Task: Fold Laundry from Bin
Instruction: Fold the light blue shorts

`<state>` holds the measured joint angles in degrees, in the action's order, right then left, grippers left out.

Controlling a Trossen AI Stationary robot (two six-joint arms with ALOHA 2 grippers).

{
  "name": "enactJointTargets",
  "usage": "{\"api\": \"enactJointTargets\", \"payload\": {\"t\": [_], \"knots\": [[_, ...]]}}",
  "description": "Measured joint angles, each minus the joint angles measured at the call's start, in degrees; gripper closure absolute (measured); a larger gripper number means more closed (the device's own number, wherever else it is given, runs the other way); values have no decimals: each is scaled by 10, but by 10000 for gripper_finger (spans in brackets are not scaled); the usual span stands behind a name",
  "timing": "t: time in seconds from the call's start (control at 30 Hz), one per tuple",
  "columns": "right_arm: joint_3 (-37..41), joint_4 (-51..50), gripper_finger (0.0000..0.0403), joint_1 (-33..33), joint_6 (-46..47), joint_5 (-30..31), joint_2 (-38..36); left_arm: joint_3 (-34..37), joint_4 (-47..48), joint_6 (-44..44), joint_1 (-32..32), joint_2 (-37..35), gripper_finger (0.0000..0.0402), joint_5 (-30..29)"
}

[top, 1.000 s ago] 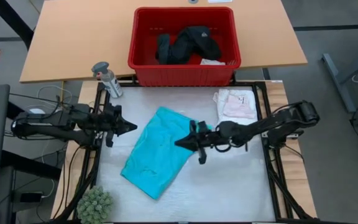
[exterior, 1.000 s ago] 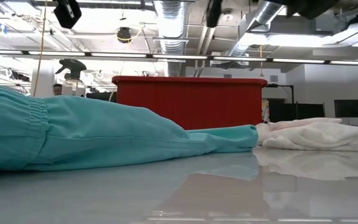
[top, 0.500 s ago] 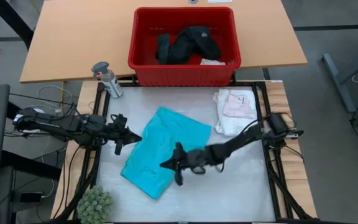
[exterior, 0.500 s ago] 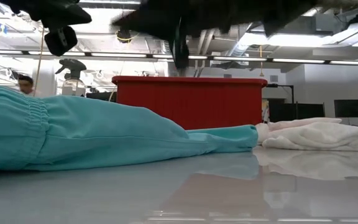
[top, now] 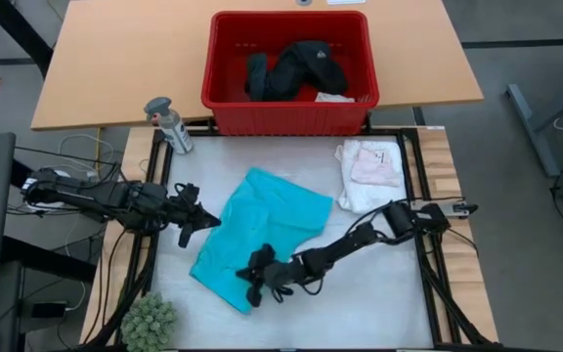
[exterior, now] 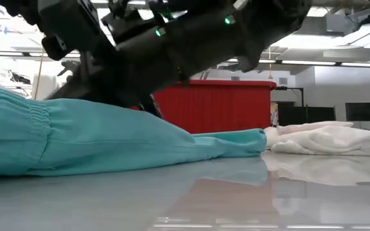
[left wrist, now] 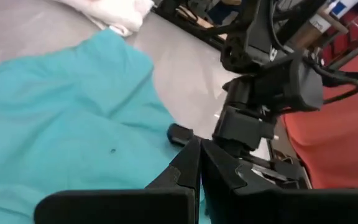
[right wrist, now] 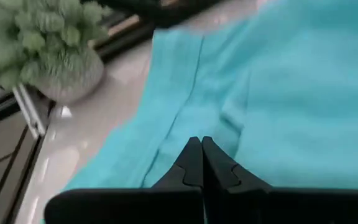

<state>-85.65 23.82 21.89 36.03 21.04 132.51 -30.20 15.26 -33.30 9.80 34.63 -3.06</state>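
The pale desk (top: 360, 303) is seen from above, with the red bin (top: 288, 71) at its far edge and black clothing (top: 291, 66) inside. A pair of turquoise shorts lies flat at the middle. A pale pink-white piece (top: 369, 168) is laid folded near the right side. The right gripper (top: 255, 277) is lowered over the shorts' near corner, fingers pressed together. The left gripper (top: 201, 217) is held just beside the shorts' left edge, fingers together.

Turquoise shorts (exterior: 76, 138) across foreground, red bin (exterior: 230, 106) behind, dark arm (exterior: 191, 38) overhead
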Motion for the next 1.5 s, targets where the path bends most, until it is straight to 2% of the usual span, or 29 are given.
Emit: {"api": "enactJointTargets", "payload": {"t": [0.2,0.4,0.5,0.6,0.67,0.8,0.9,0.97,1.03,1.1,1.17,1.3,1.4,1.5], "knots": [[0,-176,388,47,89,1,-29,0,1,9,0,0,401,-9],[0,-335,388,84,182,55,-69,0,1,12,0,6,401,-23],[0,-350,382,80,177,74,-98,0,-1,11,0,22,401,-23],[0,-338,370,75,117,84,-144,0,-10,28,0,47,400,-18],[0,-330,362,76,72,73,-183,0,-35,64,0,65,395,9],[-1,-329,355,80,12,1,-236,0,-71,168,3,98,365,101],[0,-360,347,87,-24,-37,-244,0,-94,232,20,124,328,176],[0,-369,330,92,-47,-41,-247,0,-117,242,41,141,299,220],[0,-374,304,98,-55,-40,-250,0,-133,255,67,159,268,232],[0,-389,269,101,-55,-41,-250,0,-125,277,93,178,240,191],[0,-402,231,105,-48,-47,-244,0,-118,295,116,200,222,116],[0,-411,166,106,-88,-60,-245,0,-126,366,150,249,213,-29],[0,-439,138,108,-153,-60,-245,0,-146,437,169,278,217,-77],[0,-445,132,111,-200,-60,-243,0,-147,438,176,300,218,-94]]}}
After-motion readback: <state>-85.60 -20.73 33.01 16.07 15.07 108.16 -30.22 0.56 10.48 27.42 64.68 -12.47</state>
